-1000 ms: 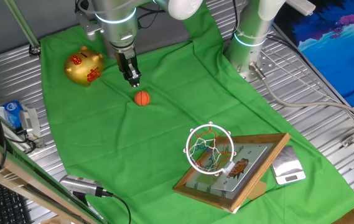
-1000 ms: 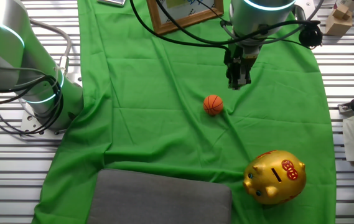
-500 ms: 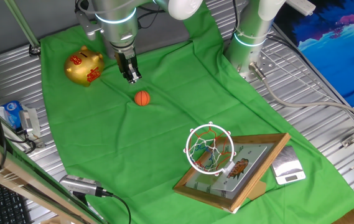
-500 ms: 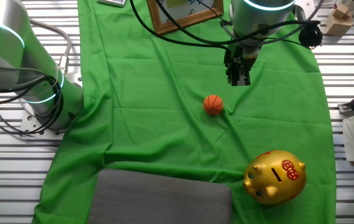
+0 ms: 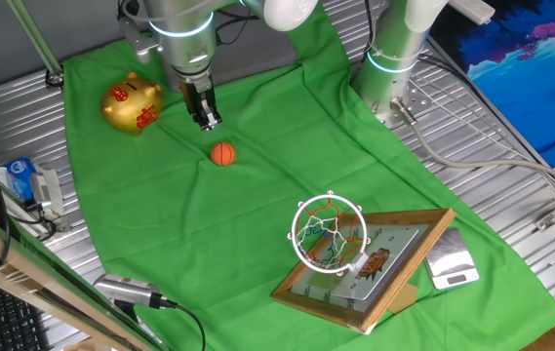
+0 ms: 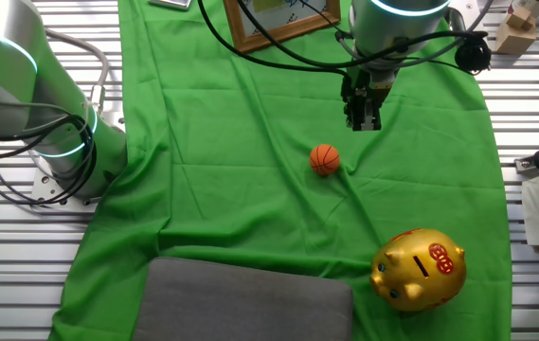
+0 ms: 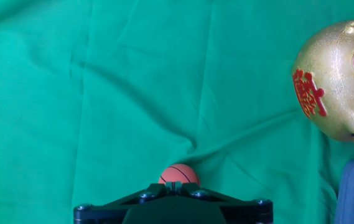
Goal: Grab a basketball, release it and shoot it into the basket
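The basketball (image 5: 222, 154) is a tiny orange ball with dark seams, lying free on the green cloth; it also shows in the other fixed view (image 6: 324, 159) and at the bottom of the hand view (image 7: 178, 173). My gripper (image 5: 209, 124) hangs well above the cloth and clear of the ball, with its fingers pressed together and nothing between them. It also shows in the other fixed view (image 6: 364, 124) and the hand view (image 7: 175, 184). The basket (image 5: 329, 232), a white ring with a white net, is fixed to a wood-framed backboard (image 5: 375, 271) at the cloth's other end.
A gold piggy bank (image 5: 133, 104) with red marks stands on the cloth near the gripper, and also shows in the other fixed view (image 6: 419, 268) and the hand view (image 7: 335, 84). A second robot base (image 5: 392, 58) stands at the cloth's edge. A grey pad (image 6: 250, 298) lies on the cloth.
My gripper has stayed at the same height above the cloth since a second ago. The ball has not moved.
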Available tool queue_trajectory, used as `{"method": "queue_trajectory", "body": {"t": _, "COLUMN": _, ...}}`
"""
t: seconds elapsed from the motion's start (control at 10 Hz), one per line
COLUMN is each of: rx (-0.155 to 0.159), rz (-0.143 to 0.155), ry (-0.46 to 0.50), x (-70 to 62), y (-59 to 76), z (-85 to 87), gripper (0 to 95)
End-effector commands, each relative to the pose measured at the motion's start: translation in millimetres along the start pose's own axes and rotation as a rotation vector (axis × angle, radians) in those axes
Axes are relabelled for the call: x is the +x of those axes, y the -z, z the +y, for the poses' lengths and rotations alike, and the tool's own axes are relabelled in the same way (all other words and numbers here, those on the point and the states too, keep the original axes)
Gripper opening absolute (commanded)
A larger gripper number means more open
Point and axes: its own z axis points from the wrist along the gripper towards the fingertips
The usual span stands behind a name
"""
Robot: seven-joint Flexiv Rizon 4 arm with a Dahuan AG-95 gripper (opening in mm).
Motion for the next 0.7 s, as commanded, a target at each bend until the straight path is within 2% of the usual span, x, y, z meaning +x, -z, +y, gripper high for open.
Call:
{"method": "queue_trajectory", "body": {"t": 0.1, "rx": 0.001, "rz": 0.000, "ry": 0.000, "x": 0.1, "y": -0.1, "z": -0.1, "gripper": 0.0}}
{"method": "queue_trajectory", "body": {"t": 0.5, "rx": 0.001, "rz": 0.001, "ry": 0.003, "x": 0.1, "y": -0.1, "z": -0.1, "gripper": 0.0}}
{"method": "queue_trajectory", "body": {"t": 0.7, "rx": 0.001, "rz": 0.000, "ry": 0.053, "x": 0.2, "y": -0.1, "z": -0.1, "gripper": 0.0}}
